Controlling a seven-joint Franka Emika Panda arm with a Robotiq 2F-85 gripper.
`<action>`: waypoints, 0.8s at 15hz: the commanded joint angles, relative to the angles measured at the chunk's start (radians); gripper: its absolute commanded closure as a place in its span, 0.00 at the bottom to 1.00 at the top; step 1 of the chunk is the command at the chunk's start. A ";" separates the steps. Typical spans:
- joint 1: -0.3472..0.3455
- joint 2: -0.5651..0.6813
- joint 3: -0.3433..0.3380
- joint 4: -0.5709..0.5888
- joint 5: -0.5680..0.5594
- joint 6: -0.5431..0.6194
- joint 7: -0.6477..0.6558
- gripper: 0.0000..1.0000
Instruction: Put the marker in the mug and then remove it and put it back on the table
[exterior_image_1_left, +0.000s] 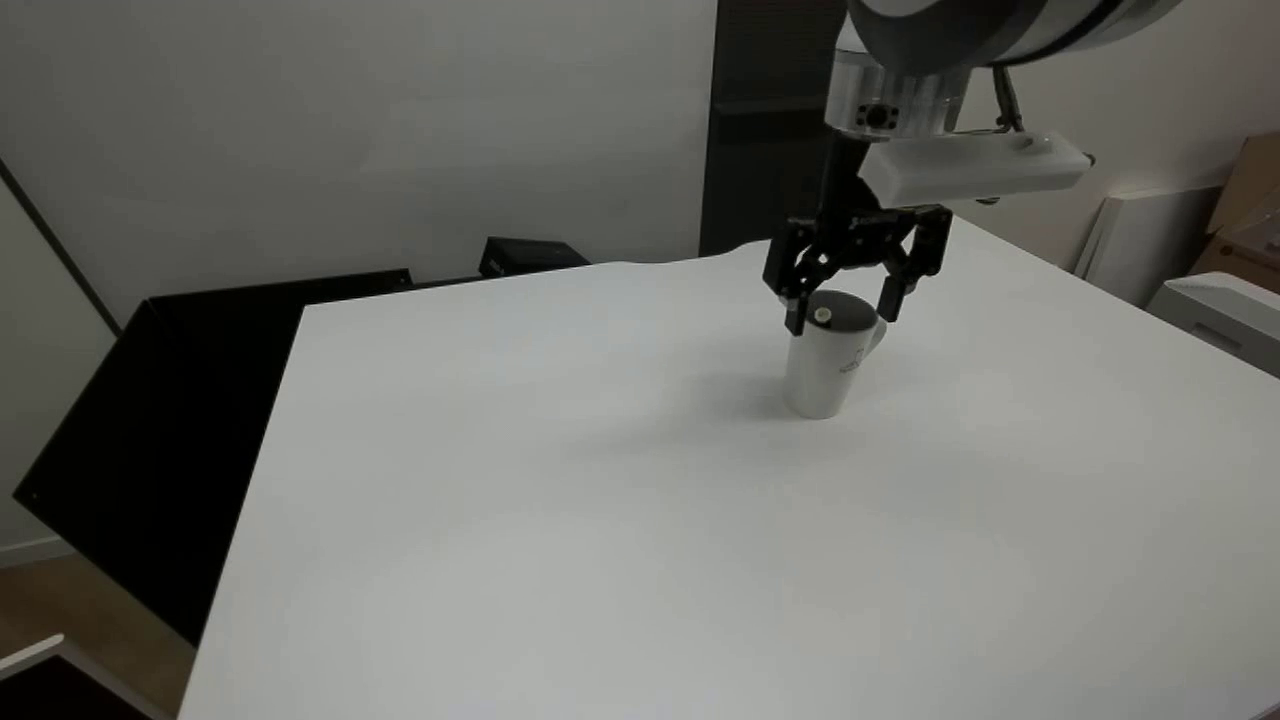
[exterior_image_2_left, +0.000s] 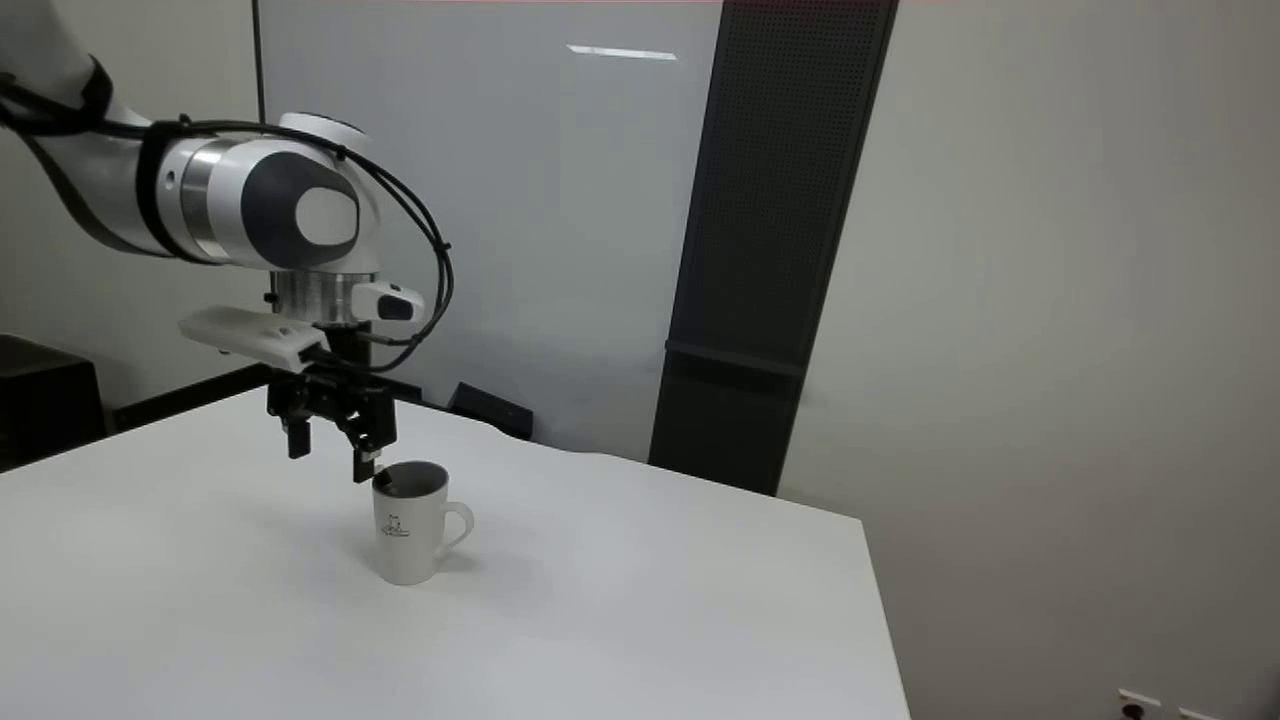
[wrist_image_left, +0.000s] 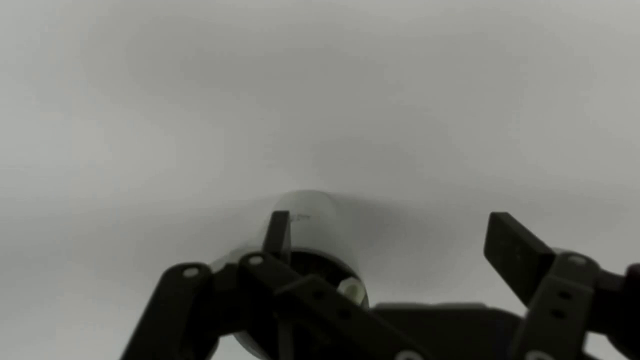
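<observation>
Mug (exterior_image_2_left: 408, 550) seen upright on the worktop (exterior_image_1_left: 600, 500): a smooth white cylinder narrowed slightly toward its foot, dark grey inside, printed with a small line drawing and fitted with a looped handle. The marker (exterior_image_1_left: 822, 316) is contained in it; only a pale, blunt end can be made out, close by the rim, the rest being hidden by the mug's wall. The tool (wrist_image_left: 395, 235) is built of matte black, angular links studded with round bolt heads. Its two fingers are spread wide; in the wrist view one is set across the mug, the other well off to the right. Whether the rim is touched cannot be told. Above, the arm (exterior_image_2_left: 228, 200) is clad in white shell with dark grey caps and a metallic collar, hung with black cables (exterior_image_2_left: 444, 246) and, low down, a pale bar-shaped casing (exterior_image_1_left: 975, 168). The worktop is plain, white and smooth, with soft shadow spread beside the mug; its far edge is run in a shallow wave in both exterior views. Beyond it a low black box (exterior_image_1_left: 530, 257) is seen. The room is backed by a pale grey panel (exterior_image_2_left: 500, 220) and a dark, finely perforated column (exterior_image_2_left: 770, 200). At far right, a brown cardboard box (exterior_image_1_left: 1252, 195) is glimpsed.
</observation>
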 joint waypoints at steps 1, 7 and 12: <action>-0.007 -0.042 -0.017 -0.088 -0.066 0.247 0.004 0.00; -0.009 -0.006 -0.025 -0.086 -0.057 0.365 -0.006 0.00; 0.012 -0.004 -0.050 -0.091 -0.092 0.387 0.016 0.00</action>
